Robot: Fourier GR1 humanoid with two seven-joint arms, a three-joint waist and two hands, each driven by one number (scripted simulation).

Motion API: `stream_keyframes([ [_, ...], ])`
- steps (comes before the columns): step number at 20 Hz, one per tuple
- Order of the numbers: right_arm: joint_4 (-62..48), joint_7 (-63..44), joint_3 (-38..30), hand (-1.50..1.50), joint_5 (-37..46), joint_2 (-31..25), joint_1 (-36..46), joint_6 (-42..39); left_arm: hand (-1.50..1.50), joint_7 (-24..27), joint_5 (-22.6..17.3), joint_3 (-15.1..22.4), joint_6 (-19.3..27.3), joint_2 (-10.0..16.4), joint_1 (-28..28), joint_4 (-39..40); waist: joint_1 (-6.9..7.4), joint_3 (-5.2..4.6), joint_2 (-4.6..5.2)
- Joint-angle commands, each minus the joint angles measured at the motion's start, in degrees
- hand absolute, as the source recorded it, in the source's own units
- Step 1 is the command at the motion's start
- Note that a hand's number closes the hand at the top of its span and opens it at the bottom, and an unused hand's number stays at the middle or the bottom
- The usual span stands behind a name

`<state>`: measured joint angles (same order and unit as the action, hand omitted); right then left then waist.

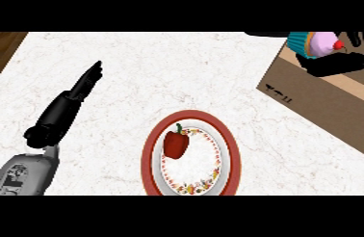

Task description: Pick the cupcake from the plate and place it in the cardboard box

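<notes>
- My right hand is curled round the cupcake at the view's top right, over the cardboard box.
- I'd level it 1st, then lower it well inside the box before uncurling.
- The cupcake is tipped sideways: teal wrapper left, cherry right, long axis across the view.
- My left hand rests at the left, fingers straight.

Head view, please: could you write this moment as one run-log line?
cupcake held over cardboard box | right hand shut on cupcake | left hand open | plate holds red pepper
</notes>
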<state>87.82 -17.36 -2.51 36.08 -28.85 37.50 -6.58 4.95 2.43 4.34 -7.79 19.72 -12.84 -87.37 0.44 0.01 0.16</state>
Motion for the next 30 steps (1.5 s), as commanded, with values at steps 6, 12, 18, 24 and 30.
stream_keyframes([
  [6,-22.7,9.4,-1.1,1.50,2.9,-8.8,6.5,-7.4,0.00,-0.3,-1.0,-1.2,-2.3,-0.3,-2.1,1.2,0.69,-0.03,0.31],
  [12,-38.0,19.1,-1.3,1.50,2.4,-14.1,8.9,-15.6,0.00,0.5,1.3,-0.4,-0.7,-1.5,-0.7,0.5,1.12,0.01,0.37],
  [18,-50.0,25.5,2.7,1.50,8.0,-16.1,10.0,-17.8,0.00,-2.1,2.4,0.9,0.0,-3.5,-2.1,0.2,1.19,0.04,0.46],
  [24,-56.6,44.4,1.6,-1.50,5.7,-18.5,11.6,-21.3,0.00,-0.5,2.4,-1.2,-1.2,-1.8,-1.9,1.4,0.99,0.08,0.41],
  [30,-60.2,44.6,-15.8,-1.50,-11.5,-11.9,15.9,-19.6,0.00,0.0,2.5,-0.8,-0.9,-2.4,-1.0,0.8,0.54,0.27,-0.02],
])
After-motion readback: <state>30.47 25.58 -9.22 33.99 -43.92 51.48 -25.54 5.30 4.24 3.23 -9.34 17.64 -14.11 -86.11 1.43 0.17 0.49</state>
